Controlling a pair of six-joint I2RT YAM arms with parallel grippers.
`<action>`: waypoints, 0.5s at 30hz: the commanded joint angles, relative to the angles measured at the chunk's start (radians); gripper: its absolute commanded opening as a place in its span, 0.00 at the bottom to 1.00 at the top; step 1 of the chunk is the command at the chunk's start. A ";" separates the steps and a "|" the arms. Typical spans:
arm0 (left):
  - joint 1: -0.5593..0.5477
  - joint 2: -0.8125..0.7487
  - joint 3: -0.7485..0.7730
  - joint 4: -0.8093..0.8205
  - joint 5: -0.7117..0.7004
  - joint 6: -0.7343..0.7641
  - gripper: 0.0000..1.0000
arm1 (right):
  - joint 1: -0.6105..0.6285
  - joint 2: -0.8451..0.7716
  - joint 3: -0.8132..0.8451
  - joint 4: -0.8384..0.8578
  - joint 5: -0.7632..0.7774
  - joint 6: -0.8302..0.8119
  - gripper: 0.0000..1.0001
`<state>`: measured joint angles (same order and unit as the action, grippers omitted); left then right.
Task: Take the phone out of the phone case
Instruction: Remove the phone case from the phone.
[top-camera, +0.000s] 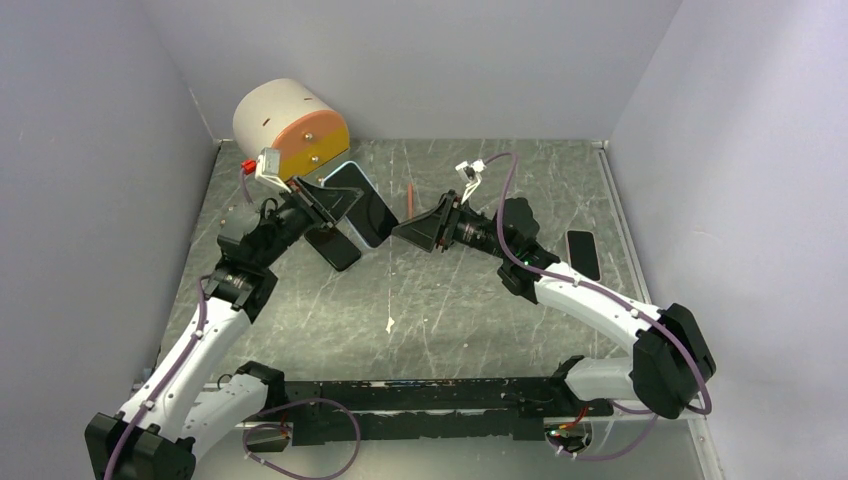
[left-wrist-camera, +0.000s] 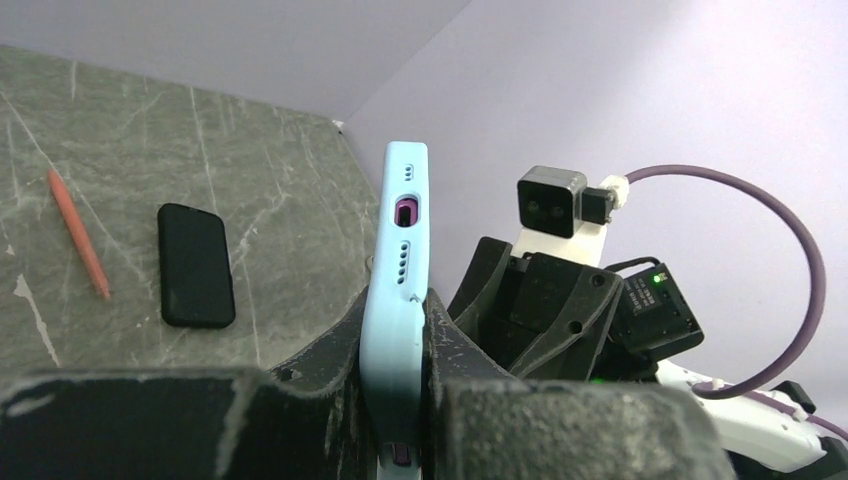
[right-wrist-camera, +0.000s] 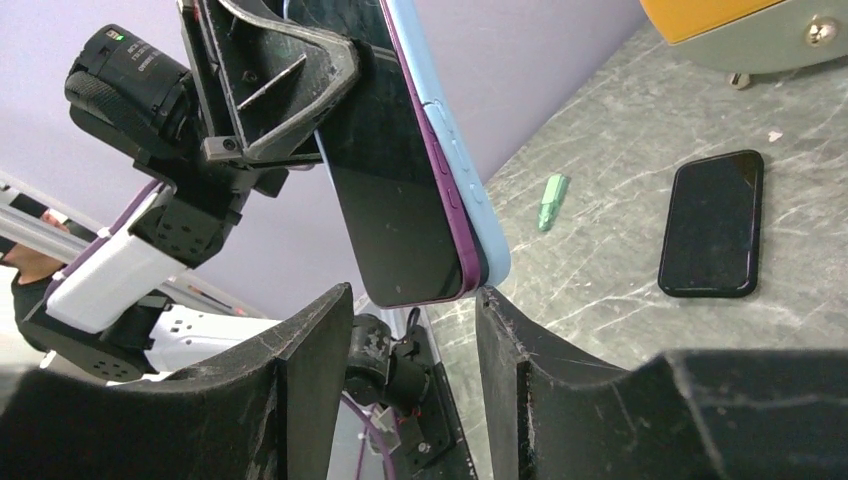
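- The left gripper has its fingers closed narrow on the two flat faces of the case. It holds the case on edge in the air above the far left part of the worktop.
- The phone sits inside that light blue case. Its dark screen faces outward, and its purple rim stands out of the blue shell, with a dark gap between them at the lower corner.
- The right gripper is part open, with one of its fingers on each side of the phone's lower corner. Both are near the corner, but I cannot tell whether either one touches it.
- Done so far, as I judge it: the cased phone is off the worktop, firmly held, and turned toward the other arm.
- Not yet done: the separation itself. A gap shows between rim and shell at the lower corner, so the phone looks only partly out.
- Likely left to do: work the phone out while the left grip keeps the case steady, then draw the two apart.
- Further out, a black phone lies flat below the left gripper, and a second black phone lies near the right edge.
- An orange pen lies toward the far edge, and a round drum stands in the far left corner. Neither gripper touches any of these.
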<state>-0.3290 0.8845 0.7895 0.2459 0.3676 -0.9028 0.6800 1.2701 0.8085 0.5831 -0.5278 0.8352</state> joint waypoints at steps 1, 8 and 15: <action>0.001 -0.018 0.011 0.171 0.002 -0.053 0.03 | 0.002 0.007 0.042 0.051 0.005 0.042 0.51; 0.001 0.002 0.011 0.211 0.030 -0.067 0.03 | 0.001 0.032 0.067 0.125 -0.034 0.069 0.49; 0.001 -0.016 0.002 0.177 -0.004 -0.042 0.03 | 0.002 0.009 0.095 0.070 -0.029 0.031 0.50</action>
<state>-0.3286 0.8940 0.7837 0.3496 0.3756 -0.9478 0.6788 1.3083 0.8371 0.6247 -0.5518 0.8841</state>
